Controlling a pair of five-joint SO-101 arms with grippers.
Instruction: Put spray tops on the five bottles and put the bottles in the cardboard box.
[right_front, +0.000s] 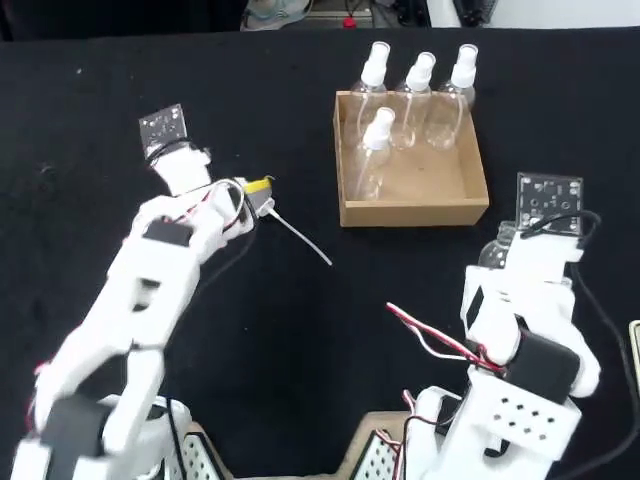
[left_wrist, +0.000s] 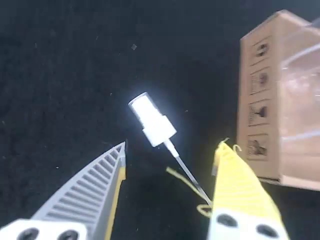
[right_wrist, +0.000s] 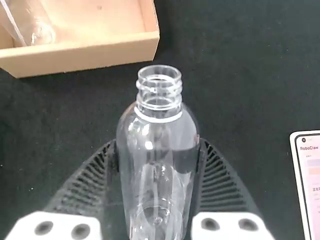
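1. Four capped bottles (right_front: 378, 150) sit in the cardboard box (right_front: 410, 212), whose side bears printed handling symbols (left_wrist: 260, 100).
2. The right gripper (right_wrist: 157, 146) pinches the uncapped bottle (right_wrist: 157, 125) near the box.
3. The left gripper (left_wrist: 172, 146) is spread above the spray top (left_wrist: 150, 120), which lies on the black table (right_front: 300, 370).
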